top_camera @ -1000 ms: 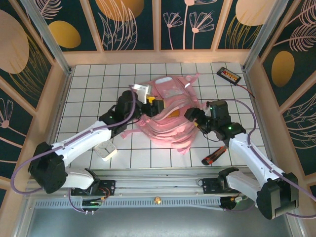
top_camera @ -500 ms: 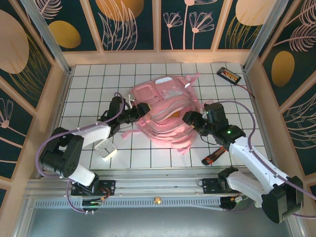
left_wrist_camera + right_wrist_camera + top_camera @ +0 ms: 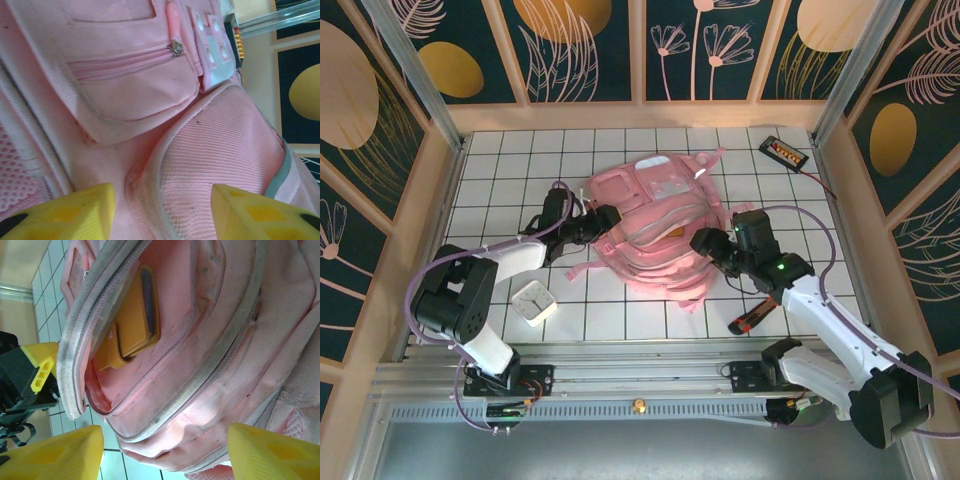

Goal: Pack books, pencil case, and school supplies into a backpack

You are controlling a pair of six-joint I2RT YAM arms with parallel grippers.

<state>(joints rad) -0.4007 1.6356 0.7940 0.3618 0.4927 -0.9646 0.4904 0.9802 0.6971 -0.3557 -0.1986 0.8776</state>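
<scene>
Your left gripper (image 3: 162, 212) and right gripper (image 3: 165, 452) stand open — flanking the backpack (image 3: 655, 225). The orange notebook (image 3: 135, 315) sits inside.

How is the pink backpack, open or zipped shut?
Open: the backpack gapes wide along its zipper, and an orange-brown notebook shows inside.

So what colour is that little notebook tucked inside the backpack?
Orange-brown; the notebook shows best in the right wrist view, inside the open pink backpack.
</scene>
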